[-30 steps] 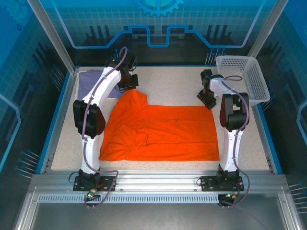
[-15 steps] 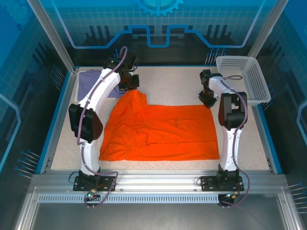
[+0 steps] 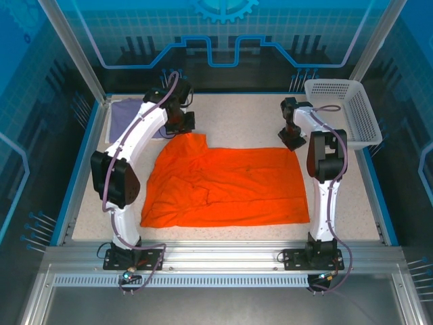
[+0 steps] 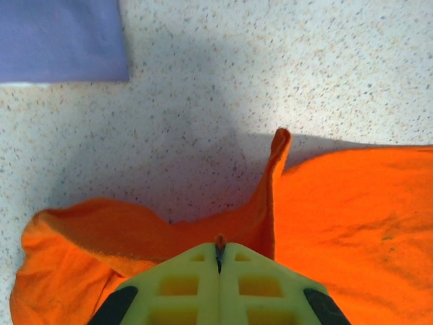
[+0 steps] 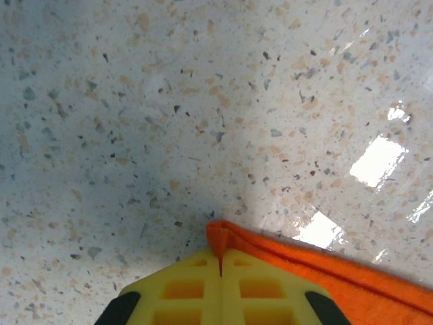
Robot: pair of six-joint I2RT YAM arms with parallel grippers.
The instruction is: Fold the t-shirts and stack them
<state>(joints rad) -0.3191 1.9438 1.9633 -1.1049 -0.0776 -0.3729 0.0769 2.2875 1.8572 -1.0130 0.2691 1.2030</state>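
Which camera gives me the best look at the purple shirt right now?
The top camera. It shows most of the purple shirt lying flat at the table's far left corner, its right edge behind the left arm. The left wrist camera catches just one corner of it, clear of the orange shirt.

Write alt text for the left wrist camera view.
The left gripper, its yellow jaws shut, pinches a raised fold of the orange t-shirt, which spreads across the lower part of the view. Beyond it lies the speckled table, with a corner of the lavender t-shirt at the upper left.
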